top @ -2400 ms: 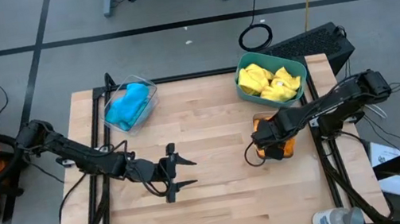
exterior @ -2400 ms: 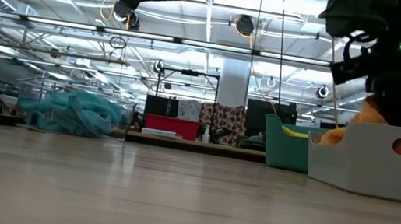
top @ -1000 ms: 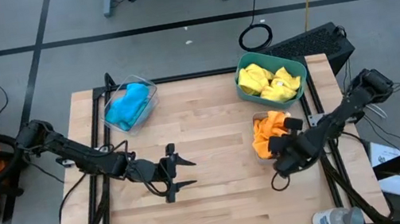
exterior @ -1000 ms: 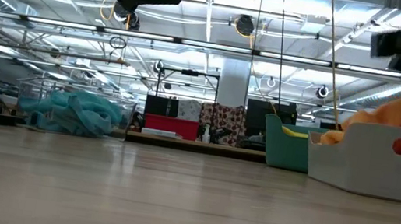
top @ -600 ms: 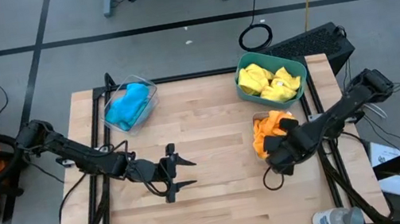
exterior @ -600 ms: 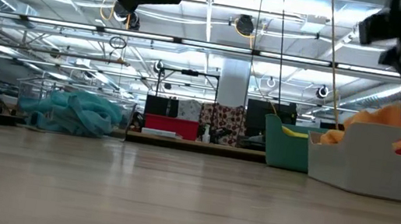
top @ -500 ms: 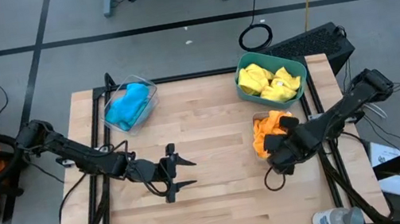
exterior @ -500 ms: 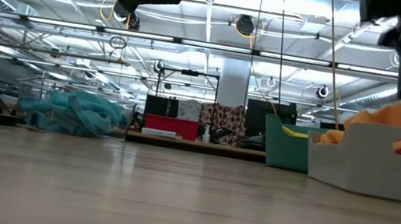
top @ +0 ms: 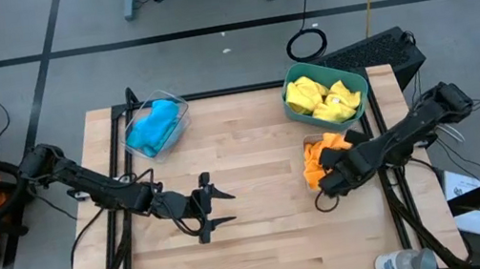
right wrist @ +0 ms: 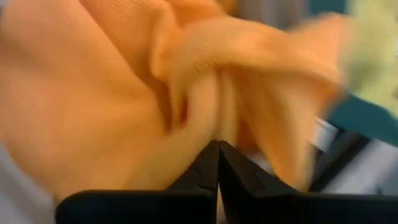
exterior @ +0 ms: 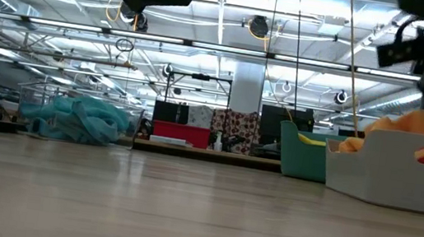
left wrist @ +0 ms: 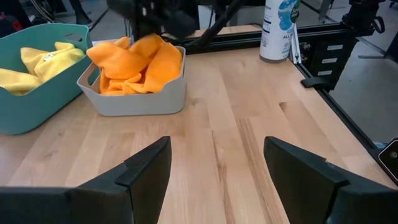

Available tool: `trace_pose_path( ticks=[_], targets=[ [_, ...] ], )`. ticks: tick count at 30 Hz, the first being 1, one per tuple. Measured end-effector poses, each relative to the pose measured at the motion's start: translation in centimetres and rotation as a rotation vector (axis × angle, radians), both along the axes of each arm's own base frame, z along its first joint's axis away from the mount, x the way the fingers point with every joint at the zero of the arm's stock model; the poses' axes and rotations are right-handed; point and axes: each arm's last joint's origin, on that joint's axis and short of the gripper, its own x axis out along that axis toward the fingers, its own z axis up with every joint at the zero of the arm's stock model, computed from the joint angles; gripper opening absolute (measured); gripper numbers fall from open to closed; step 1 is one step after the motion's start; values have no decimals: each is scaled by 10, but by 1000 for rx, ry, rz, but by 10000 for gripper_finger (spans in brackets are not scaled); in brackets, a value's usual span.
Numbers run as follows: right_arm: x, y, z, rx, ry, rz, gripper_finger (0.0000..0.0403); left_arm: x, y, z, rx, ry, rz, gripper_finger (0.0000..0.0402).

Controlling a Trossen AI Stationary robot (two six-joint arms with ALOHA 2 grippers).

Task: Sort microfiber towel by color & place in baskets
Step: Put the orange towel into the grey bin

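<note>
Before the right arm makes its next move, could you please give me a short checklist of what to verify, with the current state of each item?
1. Orange towels inside the grey bin: ok, though they are heaped above its rim.
2. Right gripper shut and empty: shut, with its tips at the orange cloth in the right wrist view; whether cloth is caught, cannot tell.
3. Yellow towels in the teal basket: ok.
4. Blue towels in the clear bin: ok.
5. No loose towels left on the table: ok, none seen.
6. Left gripper open and waiting mid-table, apart from the bins: ok.
</note>
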Motion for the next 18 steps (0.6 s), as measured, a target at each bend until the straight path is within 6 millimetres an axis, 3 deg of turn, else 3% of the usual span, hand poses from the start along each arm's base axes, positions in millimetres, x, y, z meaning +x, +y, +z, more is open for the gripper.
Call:
trace_pose_path(
  ticks=[4, 8, 12, 18],
  targets=[
    [10, -7, -29, 56, -93, 61, 0, 0, 0, 0, 0, 0, 0, 262],
    [17, -14, -39, 78, -152, 88, 0, 0, 0, 0, 0, -1, 0, 262],
    [19, -20, -38, 81, -136, 104, 0, 0, 0, 0, 0, -2, 0, 262],
    [27, -18, -6, 73, -164, 124, 0, 0, 0, 0, 0, -2, 1, 262]
  ],
)
